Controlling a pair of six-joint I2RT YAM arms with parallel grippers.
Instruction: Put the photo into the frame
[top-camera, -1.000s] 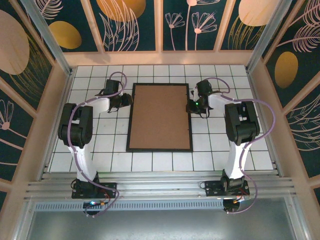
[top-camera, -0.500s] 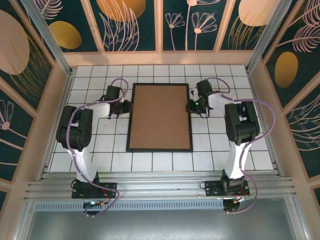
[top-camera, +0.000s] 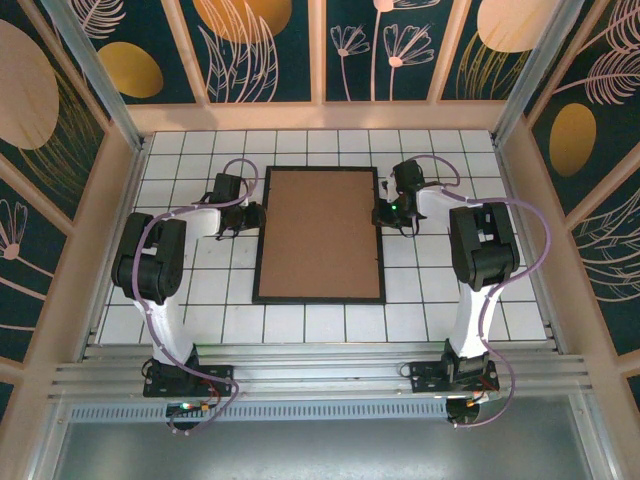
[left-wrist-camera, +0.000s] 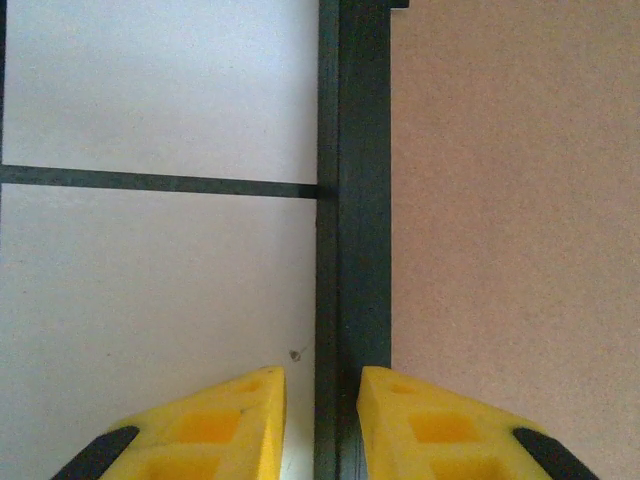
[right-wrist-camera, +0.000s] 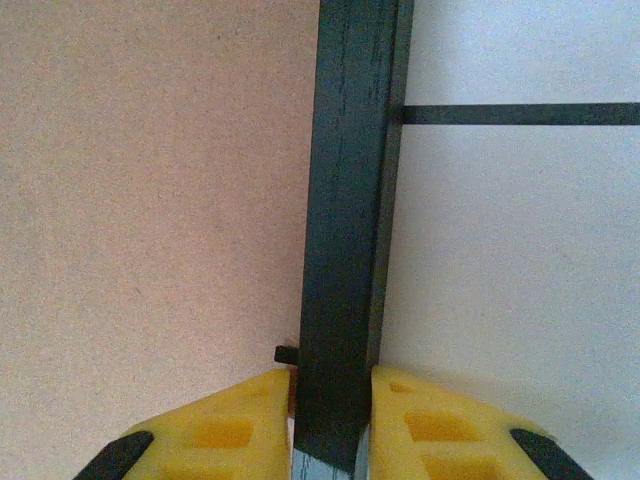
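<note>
Two pincers meet one frame (top-camera: 318, 299) in the overhead view. It lies flat at the middle of the white tiled counter (top-camera: 300, 325), long sides running from six to twelve o'clock. A brown backing board (top-camera: 320, 232) fills its black rim. The left pincer (top-camera: 255, 215) sits at the frame's ten o'clock edge, the right pincer (top-camera: 381, 214) at its two o'clock edge.

From the left wrist, the black rim of the frame (left-wrist-camera: 362, 200) runs from six to twelve o'clock. The counter (left-wrist-camera: 150, 290) lies at nine o'clock and the backing board (left-wrist-camera: 510, 220) at three. The left pincer (left-wrist-camera: 320, 372) straddles the rim. One yellow finger (left-wrist-camera: 240, 410) stands over the tile, with a sliver of white between it and the rim. The other lies against the board side. Whether it pinches the rim I cannot tell.

From the right wrist, the frame (right-wrist-camera: 350, 180) runs the same way, with the backing board (right-wrist-camera: 150, 200) at nine o'clock and the counter (right-wrist-camera: 520, 260) at three. The right pincer (right-wrist-camera: 332, 372) is clamped on the rim, a yellow finger pressed to each side. A small black tab (right-wrist-camera: 286, 353) juts from the rim just above the board-side finger.
</note>
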